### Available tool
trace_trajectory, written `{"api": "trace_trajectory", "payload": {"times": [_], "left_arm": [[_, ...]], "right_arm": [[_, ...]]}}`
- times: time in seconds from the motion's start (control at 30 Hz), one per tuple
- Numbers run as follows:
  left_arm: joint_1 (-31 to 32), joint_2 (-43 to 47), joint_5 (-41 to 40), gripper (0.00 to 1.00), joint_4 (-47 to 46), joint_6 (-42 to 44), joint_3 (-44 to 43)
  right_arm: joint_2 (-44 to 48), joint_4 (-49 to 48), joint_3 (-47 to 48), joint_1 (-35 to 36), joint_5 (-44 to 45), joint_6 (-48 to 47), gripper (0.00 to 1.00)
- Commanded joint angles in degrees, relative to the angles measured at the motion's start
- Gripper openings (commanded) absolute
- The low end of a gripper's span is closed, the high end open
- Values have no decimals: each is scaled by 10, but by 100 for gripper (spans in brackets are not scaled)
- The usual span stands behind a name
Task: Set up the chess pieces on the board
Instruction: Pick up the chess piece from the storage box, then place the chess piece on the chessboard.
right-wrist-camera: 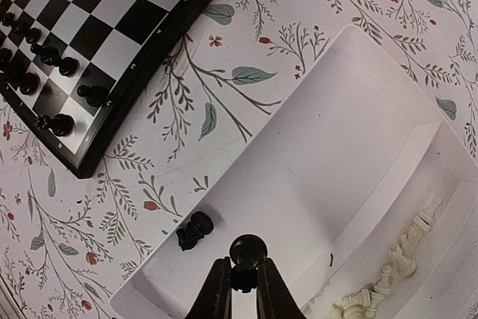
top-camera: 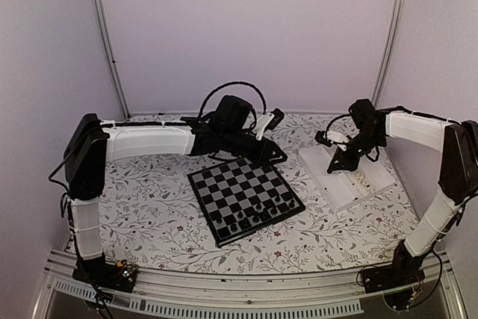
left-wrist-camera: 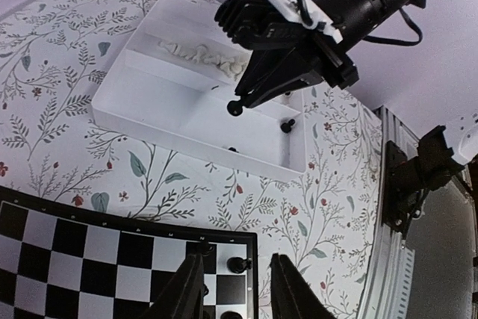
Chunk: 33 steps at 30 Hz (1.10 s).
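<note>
1. Cloth with a floral print is spread over the table, and everything else is set on it.
2. The left arm is stretched from its base across the cloth toward the far side of the chessboard.
3. The chessboard is laid flat and turned diagonally, left of the white tray and apart from it.
4. Black chess pieces are stood in a cluster along the board's near-right edge.
5. The left gripper is held well above the board corner nearest the tray. Its fingers are parted and nothing is gripped. A standing pawn is seen on a corner square just beyond the gap, and neither finger appears to touch it.
6. The right gripper is closed on a held pawn, also black, which is pinched between the fingertips with its round base showing beyond them.
7. The held pawn is positioned over the tray's wider compartment. Its base is clear of the floor.
8. A lying black piece is seen on the floor of that same compartment, near the held pawn but apart from it.
9. Cream-white pieces are heaped in the neighbouring narrow compartment, past a low divider.
10. The right arm is bent in from the right edge, over the tray.
</note>
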State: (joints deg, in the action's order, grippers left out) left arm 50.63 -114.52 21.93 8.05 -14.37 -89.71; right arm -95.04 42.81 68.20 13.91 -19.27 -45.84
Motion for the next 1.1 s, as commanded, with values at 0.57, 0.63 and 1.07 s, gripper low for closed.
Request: {"api": "trace_trajectory", "payload": {"times": [0.57,0.63,1.07], "left_arm": [[-155,183,-143,32,74,-23,98],[-174,200,-143,33,89,-14,91],[-228,293,-197,34,56,45,167]], "right_arm": [[-81,86,204,354,-38,30,14],[-111,96,242,387,-30,35,14],[-303,142,390,500,-12,61,14]]}}
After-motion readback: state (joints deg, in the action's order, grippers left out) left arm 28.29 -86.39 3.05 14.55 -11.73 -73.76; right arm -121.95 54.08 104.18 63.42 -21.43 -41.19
